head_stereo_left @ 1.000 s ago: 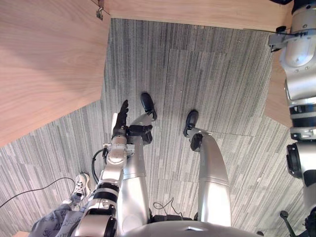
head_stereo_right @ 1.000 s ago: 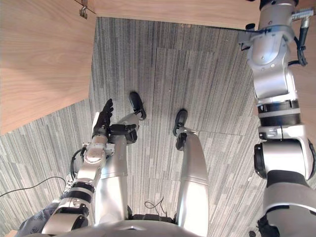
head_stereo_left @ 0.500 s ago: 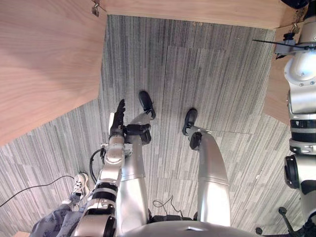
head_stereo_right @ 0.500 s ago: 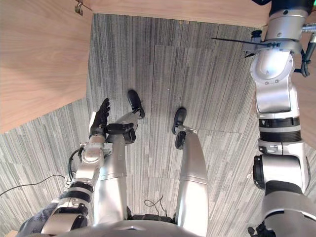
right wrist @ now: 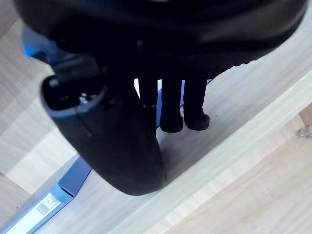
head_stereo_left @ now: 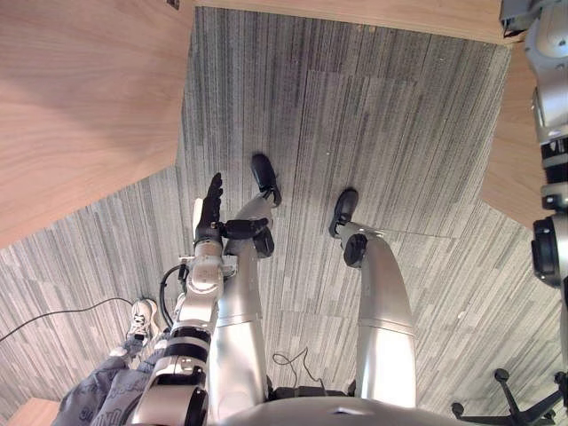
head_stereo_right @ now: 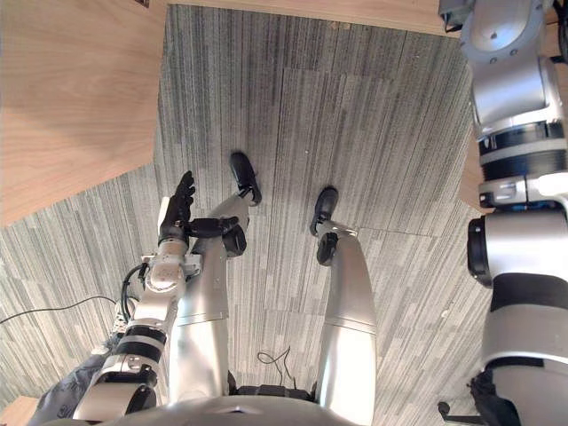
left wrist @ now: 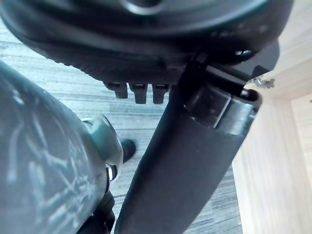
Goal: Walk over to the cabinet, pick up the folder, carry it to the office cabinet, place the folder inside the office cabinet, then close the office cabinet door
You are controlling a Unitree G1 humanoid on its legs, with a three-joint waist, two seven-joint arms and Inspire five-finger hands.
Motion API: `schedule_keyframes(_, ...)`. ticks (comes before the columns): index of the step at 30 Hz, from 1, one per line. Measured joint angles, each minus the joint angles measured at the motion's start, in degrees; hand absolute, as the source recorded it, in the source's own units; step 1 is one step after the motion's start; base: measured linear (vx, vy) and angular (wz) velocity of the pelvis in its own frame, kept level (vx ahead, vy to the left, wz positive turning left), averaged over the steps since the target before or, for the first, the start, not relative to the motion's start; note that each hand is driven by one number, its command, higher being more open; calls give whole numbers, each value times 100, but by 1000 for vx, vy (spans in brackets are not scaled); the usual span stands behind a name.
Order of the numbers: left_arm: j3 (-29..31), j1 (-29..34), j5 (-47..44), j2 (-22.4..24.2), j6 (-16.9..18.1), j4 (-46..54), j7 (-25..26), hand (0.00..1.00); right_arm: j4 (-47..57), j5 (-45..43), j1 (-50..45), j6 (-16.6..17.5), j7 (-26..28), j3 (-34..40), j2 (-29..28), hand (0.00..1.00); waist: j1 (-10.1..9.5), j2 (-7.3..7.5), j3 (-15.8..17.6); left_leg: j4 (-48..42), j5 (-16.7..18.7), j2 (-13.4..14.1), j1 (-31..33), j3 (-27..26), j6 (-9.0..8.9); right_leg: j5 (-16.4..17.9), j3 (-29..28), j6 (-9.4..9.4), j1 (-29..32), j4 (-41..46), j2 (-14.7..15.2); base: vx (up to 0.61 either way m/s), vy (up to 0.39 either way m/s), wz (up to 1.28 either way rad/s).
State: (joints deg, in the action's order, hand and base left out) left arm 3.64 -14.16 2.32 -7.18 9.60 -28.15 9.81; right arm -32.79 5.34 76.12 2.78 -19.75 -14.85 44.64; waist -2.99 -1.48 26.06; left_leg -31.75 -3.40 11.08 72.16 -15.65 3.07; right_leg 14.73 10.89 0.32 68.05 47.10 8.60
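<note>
Grey carpet floor (head_stereo_left: 355,133), finely streaked dark and pale. Light tan wood-grain cabinet panel (head_stereo_left: 80,106). Black left hand (head_stereo_left: 211,206) with a white strip on the side away from its thumb. Black right hand (right wrist: 112,136) against a flat blue folder (right wrist: 73,181) bearing a white label. A person's grey patterned trousers (head_stereo_left: 102,404) and white shoe (head_stereo_left: 140,318).

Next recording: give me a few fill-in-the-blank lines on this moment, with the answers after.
Past the right hand, the folder is ___ in colour. The folder lies on a ___ surface. The left hand hangs ___, holding nothing. By the left arm, a person's ___ stands on the carpet.
Missing: blue; wooden; open; shoe.
</note>
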Motion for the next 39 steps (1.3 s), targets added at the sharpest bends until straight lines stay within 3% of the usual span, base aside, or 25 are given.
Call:
schedule_keyframes(8,-4,9,-193,45,3,-202,76,100,-850,-338,1170,-179,8,-236,82,0,24,6,4,884,-467,-273,-185,-109,-22,-42,90,-63,101,-193,178,-27,-8,18)
schedule_keyframes(14,9,52,-298,139,-12,-327,196,100,-1044,-560,1331,-207,-73,-275,-18,0,22,6,4,1530,-791,-398,-437,-117,-88,-118,153,-125,57,-325,202,5,-11,9)
schedule_keyframes(18,190,147,-331,335,-27,-477,251,100,-1205,-790,1445,-346,-296,-235,-152,0,27,2,2,2147,-1121,-413,-721,-451,-100,-130,215,-142,56,-328,274,12,-31,16)
schedule_keyframes(24,242,150,-428,387,-32,-584,318,100,-1173,-1047,1468,-403,-367,-32,-370,0,28,-1,4,2115,-1216,-416,-859,-455,-21,-129,200,-145,-68,-256,281,45,-34,1)
schedule_keyframes(27,243,150,-424,395,-42,-587,321,100,-661,-1067,1164,-389,-485,361,-441,0,-16,-1,4,1806,-1041,-324,-886,-461,-51,-121,173,-155,-199,-250,241,45,-25,-12)
schedule_keyframes(31,243,140,-388,328,-140,-546,237,100,1321,-1137,-295,-289,-702,1053,-542,0,-61,-1,3,1060,-574,-78,-896,-515,-46,-87,36,-149,-411,-215,117,26,10,-28)
schedule_keyframes(33,238,140,-364,307,-214,-533,195,100,2120,-1361,-1022,-63,-711,1372,-809,0,20,0,4,738,-384,26,-995,-557,-3,-70,-53,-121,-572,-170,69,29,81,-33)
schedule_keyframes(39,217,115,-157,378,-285,-587,20,100,3639,-1893,-2037,186,-503,1404,-1131,0,52,-1,-8,-17,180,326,-1427,-577,-79,71,-181,-87,-1180,-50,-86,26,60,-24)
